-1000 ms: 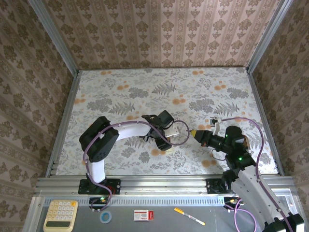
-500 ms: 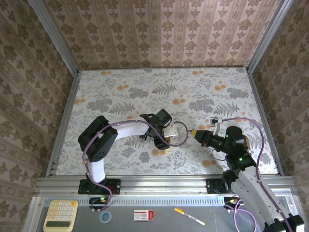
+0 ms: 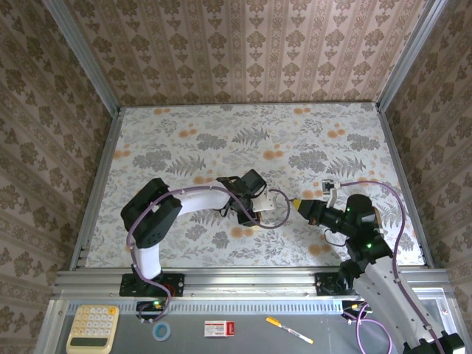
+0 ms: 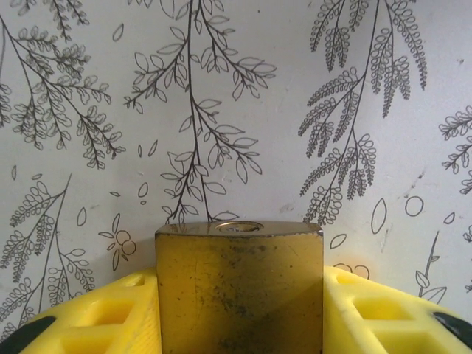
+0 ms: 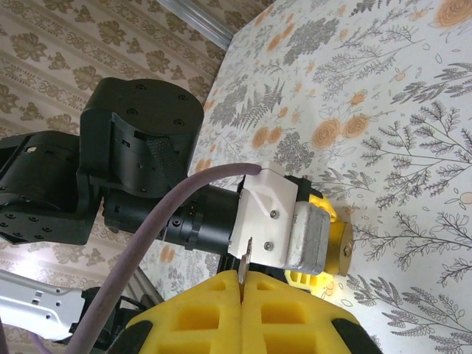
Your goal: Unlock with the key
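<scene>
Left pincer [image 4: 240,313]: clamped on the brass padlock [image 4: 240,273], one yellow finger [image 4: 96,313] pressed to each side of it, low over the floral bench [image 4: 221,110].
Right pincer [image 5: 243,286]: pads together, pinching the key [image 5: 244,267].
Key: a thin silvery blade sticks out of the seam; the head is hidden in the pads, I think.
Padlock: mid-bench, near the key's tip but apart from it.
</scene>
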Robot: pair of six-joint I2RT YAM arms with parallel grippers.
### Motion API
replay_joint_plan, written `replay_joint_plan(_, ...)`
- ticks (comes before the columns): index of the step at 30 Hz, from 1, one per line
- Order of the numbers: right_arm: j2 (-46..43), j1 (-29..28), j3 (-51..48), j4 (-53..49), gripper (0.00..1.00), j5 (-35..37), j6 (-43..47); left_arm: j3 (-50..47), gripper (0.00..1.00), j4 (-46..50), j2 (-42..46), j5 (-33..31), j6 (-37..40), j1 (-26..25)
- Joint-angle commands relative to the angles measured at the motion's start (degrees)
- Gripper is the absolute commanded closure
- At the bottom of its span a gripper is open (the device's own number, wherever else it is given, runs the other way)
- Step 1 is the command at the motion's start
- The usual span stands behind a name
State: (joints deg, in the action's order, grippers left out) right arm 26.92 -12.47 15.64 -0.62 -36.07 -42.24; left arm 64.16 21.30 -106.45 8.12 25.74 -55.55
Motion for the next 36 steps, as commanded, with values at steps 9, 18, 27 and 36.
replay_joint_plan(9, -1.4, 0.8, 0.2, -4.8, 1.0, -0.2, -1.7, -16.7, 0.75, -19.9, 11.6, -1.2, 3.0, -0.9)
replay_joint_plan(18, -2.7, 0.7, -6.8, 11.3, 1.0, -5.8, -12.5, -24.7, 0.8, -26.9, 29.0, 0.1, 9.0, -0.6)
replay_joint_plan(27, -4.5, -10.1, -8.1, 18.0, 1.0, -3.5, -12.7, -22.8, 0.83, -24.8, 36.4, 3.9, 15.6, -4.4)
replay_joint_plan(36, -5.4, -14.4, -9.3, 18.7, 1.0, -1.5, -11.2, -17.9, 0.86, -18.8, 37.8, 3.1, 27.6, -8.1)
